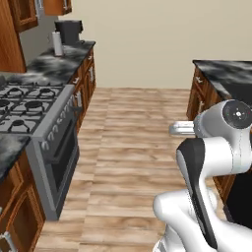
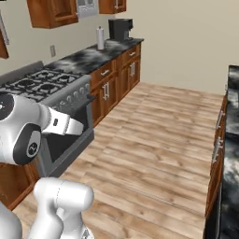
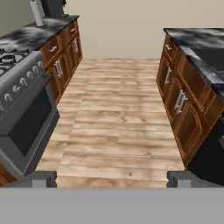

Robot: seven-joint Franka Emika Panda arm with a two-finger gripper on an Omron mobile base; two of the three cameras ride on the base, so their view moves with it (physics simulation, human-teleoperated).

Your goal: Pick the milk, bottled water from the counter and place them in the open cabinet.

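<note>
No legible txt, labels or nos. anywhere in these frames.

I see a light wood-plank floor [image 1: 133, 142] running between reddish-brown base cabinets with silver bar handles [image 3: 179, 103]. A grey steel gas stove [image 1: 44, 128] stands left; a plain beige wall [image 1: 147, 39] closes the far end

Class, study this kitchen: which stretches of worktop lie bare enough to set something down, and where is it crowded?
Bare: the marbled counter between the stove and the paper towel roll, and the counter on the opposite side of the aisle. Crowded: the far corner, where the roll stands beside the coffee machine, and the stove's burner grates.
</note>
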